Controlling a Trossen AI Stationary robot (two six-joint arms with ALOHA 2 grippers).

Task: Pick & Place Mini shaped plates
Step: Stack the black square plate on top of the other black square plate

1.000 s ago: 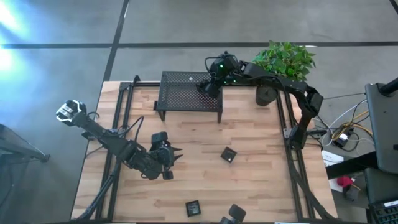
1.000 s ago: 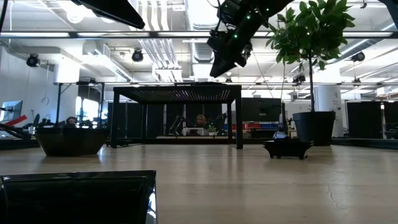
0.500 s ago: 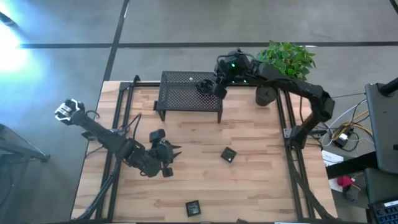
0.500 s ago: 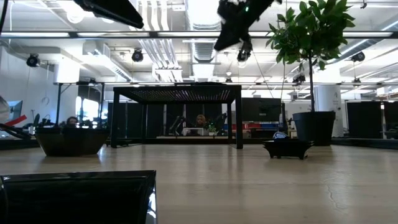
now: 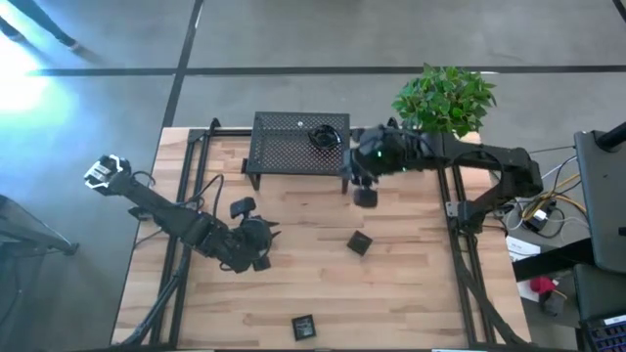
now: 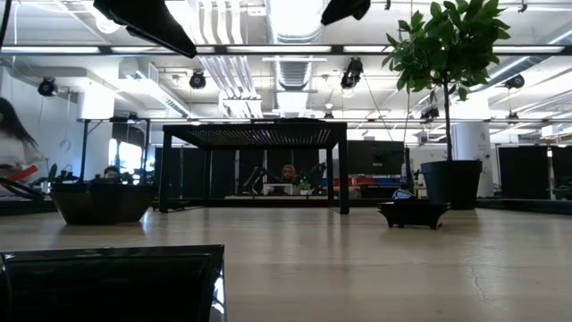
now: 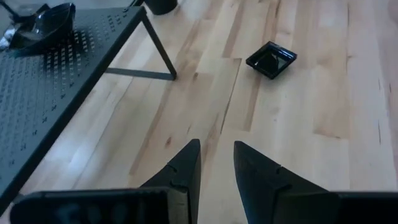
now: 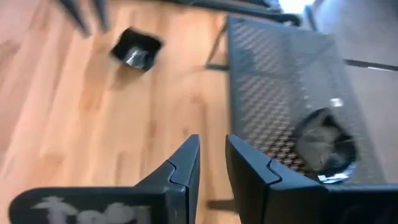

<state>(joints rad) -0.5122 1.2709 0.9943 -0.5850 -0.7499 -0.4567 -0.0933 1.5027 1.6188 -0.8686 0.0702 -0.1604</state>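
Observation:
One round mini plate [image 5: 323, 135] rests on the black mesh stand [image 5: 298, 149]; it also shows as the plate [image 8: 324, 148] and the plate [image 7: 46, 18]. A square mini plate [image 5: 359, 242] lies on the wood at mid-table, seen as the square plate [image 7: 271, 60] and the square plate [image 8: 137, 48]. Another square plate [image 5: 303, 327] lies near the front edge. My right gripper [image 5: 364, 198] hovers open just off the stand's right end, nothing between its fingers [image 8: 186, 163]. My left gripper [image 5: 277, 234] stands open over the table's left half, pointing at the square plate, fingers [image 7: 186, 163] empty.
A potted plant [image 5: 445, 96] stands at the back right, its pot [image 5: 419, 149] beside the right arm. In the low view a bowl-like plate [image 6: 100, 201] sits left, a small plate [image 6: 413, 213] right and a large near plate [image 6: 112, 282] in front. Bare wood lies between the stand and the square plates.
My right gripper has swung away from the round plate on the stand, toward the table's right and near edge, and has risen to the top of the low view. The round plate stays on the stand.

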